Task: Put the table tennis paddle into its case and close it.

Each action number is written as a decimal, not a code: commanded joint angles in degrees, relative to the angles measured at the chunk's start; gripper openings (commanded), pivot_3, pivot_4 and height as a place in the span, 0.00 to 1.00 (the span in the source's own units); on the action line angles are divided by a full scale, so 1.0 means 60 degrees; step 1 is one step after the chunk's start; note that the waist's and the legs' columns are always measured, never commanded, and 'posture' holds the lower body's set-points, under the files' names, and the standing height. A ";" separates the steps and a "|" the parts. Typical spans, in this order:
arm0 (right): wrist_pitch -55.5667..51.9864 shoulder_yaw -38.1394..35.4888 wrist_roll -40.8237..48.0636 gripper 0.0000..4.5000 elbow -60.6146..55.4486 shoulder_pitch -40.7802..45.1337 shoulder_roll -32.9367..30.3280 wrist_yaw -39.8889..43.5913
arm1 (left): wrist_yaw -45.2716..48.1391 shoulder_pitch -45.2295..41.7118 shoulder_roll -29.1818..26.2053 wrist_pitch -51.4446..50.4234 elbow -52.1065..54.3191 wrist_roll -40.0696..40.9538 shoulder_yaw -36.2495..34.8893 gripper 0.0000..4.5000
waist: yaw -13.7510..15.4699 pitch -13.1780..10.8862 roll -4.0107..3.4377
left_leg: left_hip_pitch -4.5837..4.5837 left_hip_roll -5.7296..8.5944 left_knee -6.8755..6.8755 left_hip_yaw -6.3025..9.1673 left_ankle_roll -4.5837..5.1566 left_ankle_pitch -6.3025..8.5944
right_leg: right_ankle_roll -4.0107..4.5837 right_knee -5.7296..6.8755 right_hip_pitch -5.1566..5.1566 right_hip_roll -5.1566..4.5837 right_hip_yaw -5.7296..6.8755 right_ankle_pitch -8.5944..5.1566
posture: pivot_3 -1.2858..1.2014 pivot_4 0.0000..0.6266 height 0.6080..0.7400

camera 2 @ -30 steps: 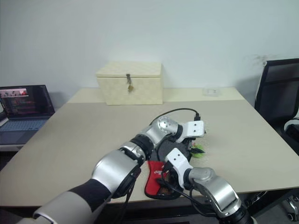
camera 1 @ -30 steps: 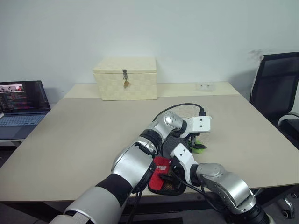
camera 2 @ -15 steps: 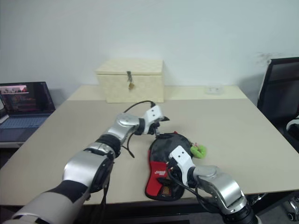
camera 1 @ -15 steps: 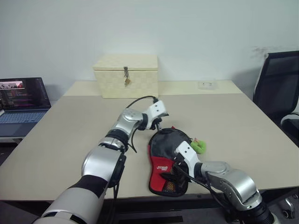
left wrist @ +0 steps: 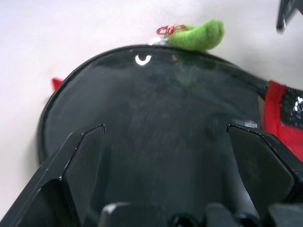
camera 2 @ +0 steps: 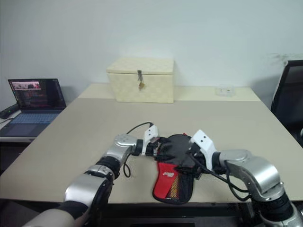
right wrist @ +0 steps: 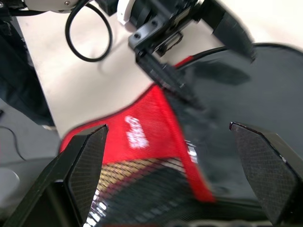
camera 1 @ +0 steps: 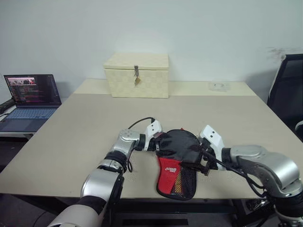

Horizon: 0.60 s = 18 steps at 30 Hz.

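Observation:
The case (camera 1: 176, 158) lies flat near the table's front edge, with its black round part away from me and its red part with the mesh pocket (camera 1: 184, 182) toward me. A green tag (left wrist: 199, 34) lies at its right rim. My left gripper (camera 1: 158, 143) is open at the case's left edge, and the black round part (left wrist: 161, 118) lies between its fingers (left wrist: 80, 156). Open too, my right gripper (camera 1: 196, 159) hovers over the case's right side, above the red fabric (right wrist: 142, 135). The table tennis paddle is hidden.
A cream woven latched box (camera 1: 137, 75) stands at the back of the beige table (camera 1: 85, 123). An open laptop (camera 1: 31, 97) sits on a side desk to the left. A black chair (camera 1: 289, 90) is at the right, and a small clear object (camera 1: 218, 86) lies at the table's far right.
My left gripper swung from over the case's right side across to its left edge and sank. My right gripper rose and moved right. The camera view also shifted.

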State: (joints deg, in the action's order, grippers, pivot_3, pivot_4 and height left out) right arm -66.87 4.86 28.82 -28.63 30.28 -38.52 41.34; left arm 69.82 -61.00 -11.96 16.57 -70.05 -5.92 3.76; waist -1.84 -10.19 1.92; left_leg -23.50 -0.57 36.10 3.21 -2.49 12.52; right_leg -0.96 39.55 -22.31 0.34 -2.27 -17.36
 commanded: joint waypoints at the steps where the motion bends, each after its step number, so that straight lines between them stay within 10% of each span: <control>1: 0.0792 -0.0266 -0.0353 1.00 0.0340 0.0102 -0.0535 0.0079 | -0.0323 -0.0005 0.0127 0.0174 0.0128 -0.0105 0.0195 1.00 | -0.0006 0.0000 0.0000 | 0.0000 0.0000 0.0000 -0.0002 0.0000 0.0000 | 0.0000 0.0000 0.0000 0.0001 -0.0003 0.0000 | 0.52 0.24 1.00; 7: 0.2802 0.0353 -0.1886 1.00 0.1915 -0.0345 -0.1477 -0.0027 | -0.0792 -0.0086 0.0342 0.0190 -0.0126 -0.0300 0.0459 1.00 | -0.0012 0.0000 0.0000 | -0.0001 0.0003 0.0000 -0.0006 0.0001 0.0001 | 0.0000 -0.0002 -0.0001 0.0006 -0.0004 0.0000 | 0.52 0.24 1.00; 18: 0.3828 0.1568 -0.3208 1.00 0.3248 -0.0289 -0.0161 -0.0652 | -0.0856 -0.0094 0.0476 0.0186 -0.0146 -0.0258 0.0519 1.00 | -0.0011 0.0000 0.0000 | 0.0011 -0.0003 0.0007 -0.0013 0.0001 0.0000 | 0.0000 0.0014 0.0002 0.0015 -0.0012 0.0001 | 0.52 0.24 1.00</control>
State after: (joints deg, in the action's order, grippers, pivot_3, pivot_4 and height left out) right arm -45.86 13.88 11.45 -10.18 27.25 -40.10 38.67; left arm 64.59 -60.91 -9.31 17.01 -70.54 -7.26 6.48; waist -1.91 -10.19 1.92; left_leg -23.43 -0.59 36.17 3.13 -2.49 12.52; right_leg -0.96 39.66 -22.30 0.43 -2.34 -17.36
